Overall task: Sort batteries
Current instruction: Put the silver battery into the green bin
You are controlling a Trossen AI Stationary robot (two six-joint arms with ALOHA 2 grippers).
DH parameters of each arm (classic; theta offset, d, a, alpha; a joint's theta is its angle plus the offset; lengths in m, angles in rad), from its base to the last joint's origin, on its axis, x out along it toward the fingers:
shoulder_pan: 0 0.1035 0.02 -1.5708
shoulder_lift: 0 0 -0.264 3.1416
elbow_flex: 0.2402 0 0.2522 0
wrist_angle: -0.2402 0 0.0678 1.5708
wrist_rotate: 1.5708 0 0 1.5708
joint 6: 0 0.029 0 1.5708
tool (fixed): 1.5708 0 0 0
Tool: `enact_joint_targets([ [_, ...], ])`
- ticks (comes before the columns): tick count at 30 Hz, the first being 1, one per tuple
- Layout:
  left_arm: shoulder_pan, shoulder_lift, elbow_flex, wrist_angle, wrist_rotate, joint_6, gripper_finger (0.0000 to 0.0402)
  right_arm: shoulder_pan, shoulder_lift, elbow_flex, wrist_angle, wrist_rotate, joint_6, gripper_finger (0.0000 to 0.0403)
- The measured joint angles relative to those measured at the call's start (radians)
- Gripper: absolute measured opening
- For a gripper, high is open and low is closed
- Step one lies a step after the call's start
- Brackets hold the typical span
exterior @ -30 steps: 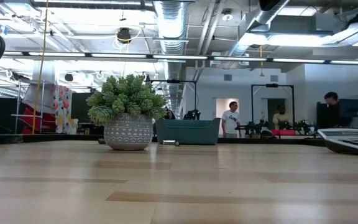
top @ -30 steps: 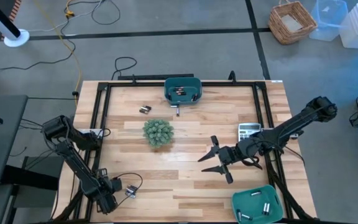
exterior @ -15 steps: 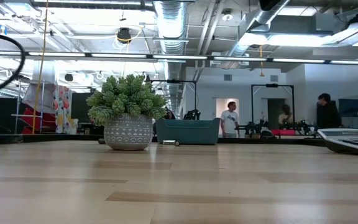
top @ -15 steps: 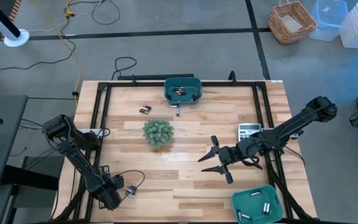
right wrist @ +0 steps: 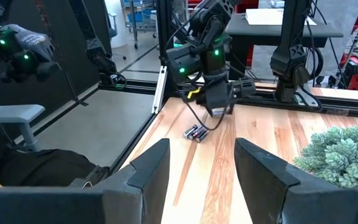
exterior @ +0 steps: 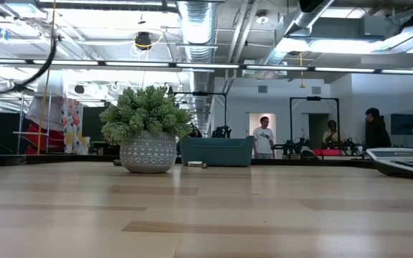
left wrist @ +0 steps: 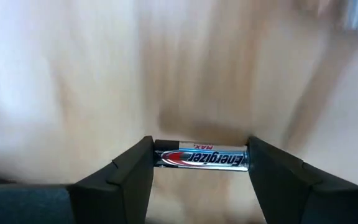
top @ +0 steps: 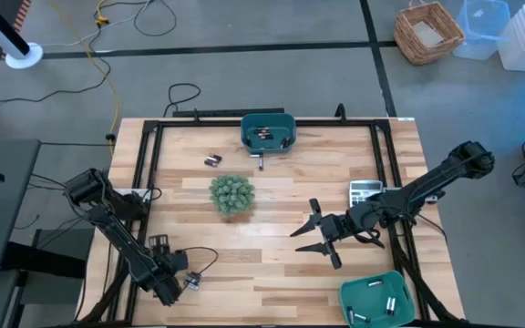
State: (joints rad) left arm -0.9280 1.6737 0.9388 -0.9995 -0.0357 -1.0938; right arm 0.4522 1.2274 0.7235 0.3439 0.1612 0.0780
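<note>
My left gripper (top: 171,276) hangs over the table's near left corner, pointing down, shut on a silver and black battery (left wrist: 201,157). Two more batteries (top: 192,282) lie on the wood just beside it, also seen in the right wrist view (right wrist: 196,132). Other batteries (top: 212,160) lie at the far left, and one (top: 261,161) lies in front of the far teal bin (top: 269,130). My right gripper (top: 294,240) hovers open over the table's middle right, level, with nothing between its fingers (right wrist: 201,168). My left gripper pinches the battery lengthwise, one finger on each end cap (left wrist: 159,155) (left wrist: 245,159). The fingers come from above, pointing down. The battery lies level between them, its label facing the wrist camera, above the wood.
A potted plant (top: 231,194) stands left of the table's middle. A grey calculator (top: 365,190) lies at the right edge. A second teal bin (top: 377,296) with batteries sits at the near right corner. A black frame (top: 149,164) borders the table. People stand in the room beyond.
My left gripper has gone a little toward the table's far edge and right, turning at the wrist, with the battery still between its fingers. The two batteries on the wood beside it have stayed where they were.
</note>
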Motion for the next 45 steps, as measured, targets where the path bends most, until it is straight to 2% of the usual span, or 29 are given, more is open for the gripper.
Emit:
enact_joint_targets([
  [14,0.037,-0.001,0.044,-0.03,-0.147,0.04,0.022,0.0,0.0,0.0,-0.012,-0.001,-0.026,0.0194],
  [19,0.059,-0.003,0.121,-0.096,-0.276,0.083,0.022,0.0,0.0,0.0,-0.02,-0.002,-0.026,0.0194],
  [26,0.099,-0.003,0.204,-0.058,-0.492,0.187,0.022,0.015,-0.004,0.0,-0.034,-0.002,-0.056,0.0194],
  [30,0.129,-0.003,0.222,0.053,-0.598,0.3,0.022,0.039,-0.03,0.0,-0.03,0.002,-0.11,0.0194],
  [36,0.187,-0.003,0.223,0.313,-0.677,0.55,0.022,0.096,-0.088,0.0,-0.065,0.045,-0.154,0.0194],
  [41,0.255,-0.003,0.223,0.562,-0.673,0.795,0.022,0.163,-0.126,0.0,-0.081,0.112,-0.212,0.0194],
  [45,0.324,-0.003,0.223,0.744,-0.599,0.961,0.022,0.219,-0.156,0.0,-0.092,0.153,-0.248,0.0194],
])
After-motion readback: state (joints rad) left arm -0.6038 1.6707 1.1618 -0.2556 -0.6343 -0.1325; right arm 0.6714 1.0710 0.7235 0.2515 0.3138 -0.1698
